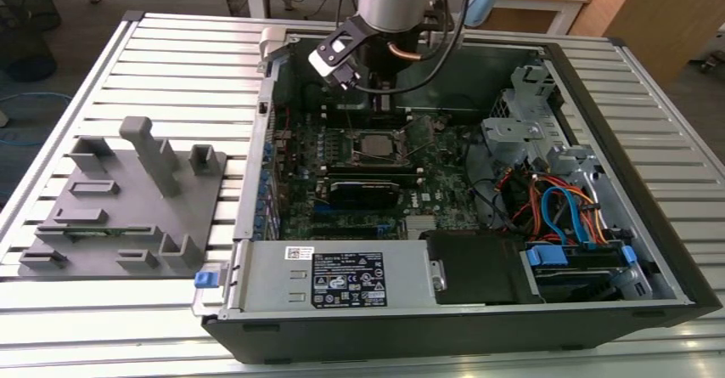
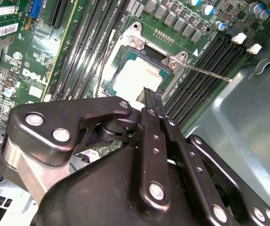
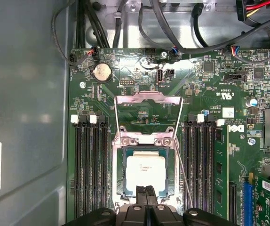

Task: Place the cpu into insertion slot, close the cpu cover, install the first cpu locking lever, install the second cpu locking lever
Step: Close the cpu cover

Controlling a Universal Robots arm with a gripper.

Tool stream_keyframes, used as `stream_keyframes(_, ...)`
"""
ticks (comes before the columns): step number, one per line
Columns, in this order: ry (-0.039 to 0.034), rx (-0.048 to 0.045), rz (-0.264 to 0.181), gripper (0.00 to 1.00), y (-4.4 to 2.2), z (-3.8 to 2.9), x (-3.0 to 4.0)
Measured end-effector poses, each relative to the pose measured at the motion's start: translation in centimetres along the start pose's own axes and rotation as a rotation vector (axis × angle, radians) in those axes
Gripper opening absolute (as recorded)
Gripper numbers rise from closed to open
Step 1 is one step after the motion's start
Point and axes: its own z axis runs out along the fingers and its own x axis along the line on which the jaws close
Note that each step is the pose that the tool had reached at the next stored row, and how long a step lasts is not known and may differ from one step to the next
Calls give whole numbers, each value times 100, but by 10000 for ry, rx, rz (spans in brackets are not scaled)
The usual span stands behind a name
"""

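First wrist view shows the pincer with its fingers pressed together and, as far as we can tell, holding nothing. Its tips hang just over the near edge of the cpu, which lies flat in the insertion slot. The cpu cover is swung open on the far side of the slot from the pincer, and a thin locking lever runs loose beside the slot. We judge the main hazards to be the tips pressing or dragging on the cpu and shifting it in its seat, or the cover coming down on the loose lever.
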Motion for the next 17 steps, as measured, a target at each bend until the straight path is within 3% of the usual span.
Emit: stream_keyframes(17, 0, 0, 0, 10, 1, -53, 1)
